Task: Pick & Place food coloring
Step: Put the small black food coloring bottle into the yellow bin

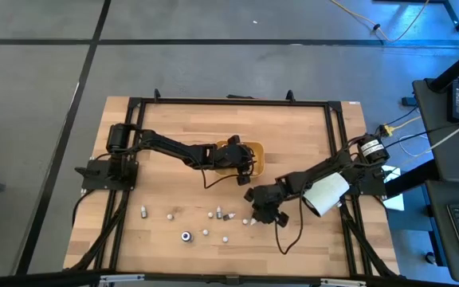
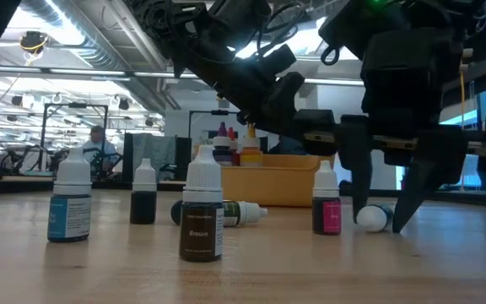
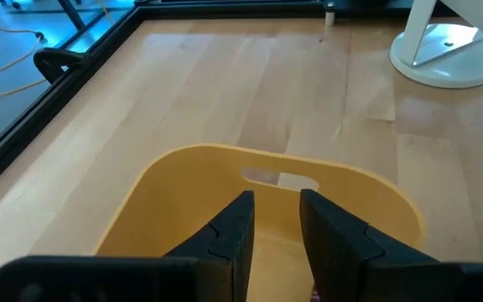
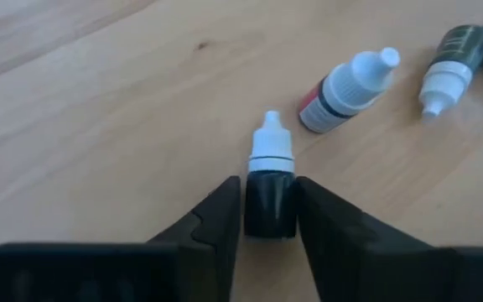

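Brown bottle (image 2: 201,215) stands nearest on the table (image 1: 293,151). Right pincer (image 4: 268,220) sits around a lying dark bottle (image 4: 269,189), fingers touching but maybe not tight; it should squeeze firmly, then lift straight. Left pincer (image 3: 275,220) waits over the yellow tray (image 3: 183,180), fingers a little apart.

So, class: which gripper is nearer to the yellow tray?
Left. The left gripper hangs right over the yellow tray; the right gripper is down among the bottles, its fingers around a dark bottle.

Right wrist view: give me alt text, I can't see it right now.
The right gripper has its jaws around a small dark bottle with a white cap on the wooden table. Three more bottles, one red-labelled, one dark green and one at the right edge, are beyond it.
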Action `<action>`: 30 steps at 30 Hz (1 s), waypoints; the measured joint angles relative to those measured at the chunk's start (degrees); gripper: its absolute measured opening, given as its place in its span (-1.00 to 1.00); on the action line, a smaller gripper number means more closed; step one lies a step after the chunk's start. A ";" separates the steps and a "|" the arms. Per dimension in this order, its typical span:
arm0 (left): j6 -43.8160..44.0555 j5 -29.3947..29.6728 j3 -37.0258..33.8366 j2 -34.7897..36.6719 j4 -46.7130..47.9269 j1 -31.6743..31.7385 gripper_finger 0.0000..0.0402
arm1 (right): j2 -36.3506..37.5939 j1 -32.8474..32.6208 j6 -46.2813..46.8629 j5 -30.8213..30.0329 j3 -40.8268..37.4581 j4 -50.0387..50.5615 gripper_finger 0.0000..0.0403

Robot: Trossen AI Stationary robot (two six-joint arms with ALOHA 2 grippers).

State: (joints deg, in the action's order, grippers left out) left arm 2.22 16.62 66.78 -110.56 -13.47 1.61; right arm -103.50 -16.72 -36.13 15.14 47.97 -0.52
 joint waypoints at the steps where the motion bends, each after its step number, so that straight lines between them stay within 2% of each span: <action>1: 0.00 0.00 0.00 0.00 0.00 0.00 -0.53 | 0.00 -0.04 0.04 -0.01 0.00 0.07 -0.49; 5: -2.96 0.00 -0.02 0.89 0.39 0.00 -0.53 | 0.27 -0.01 2.62 -0.61 0.07 0.47 -0.70; 11: -4.99 0.34 -0.02 6.98 1.23 -1.87 -0.56 | 3.99 -0.06 10.32 -5.99 -0.07 5.85 -0.71; 15: -5.32 0.26 0.00 11.88 8.45 -3.47 -0.57 | 10.39 -0.02 15.62 -11.21 -0.02 9.94 -0.70; 19: -4.77 0.16 0.04 17.05 19.03 -5.30 -0.57 | 18.54 1.51 22.07 -19.69 0.00 14.25 -0.66; 23: -0.01 -0.21 0.04 21.88 28.26 -7.66 -0.57 | 24.33 5.20 25.60 -26.80 0.00 15.92 -0.67; 26: 3.55 -0.21 0.04 24.21 32.46 -9.62 -0.57 | 25.83 9.59 26.66 -27.12 0.02 15.69 -0.68; 30: 6.98 -0.24 0.04 25.60 36.28 -12.16 -0.57 | 23.81 16.80 26.80 -26.22 0.02 15.85 -0.68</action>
State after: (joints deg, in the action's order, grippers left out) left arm 9.20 16.38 66.83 -84.97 22.80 -10.55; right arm -79.69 0.08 -9.32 -11.09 47.99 15.33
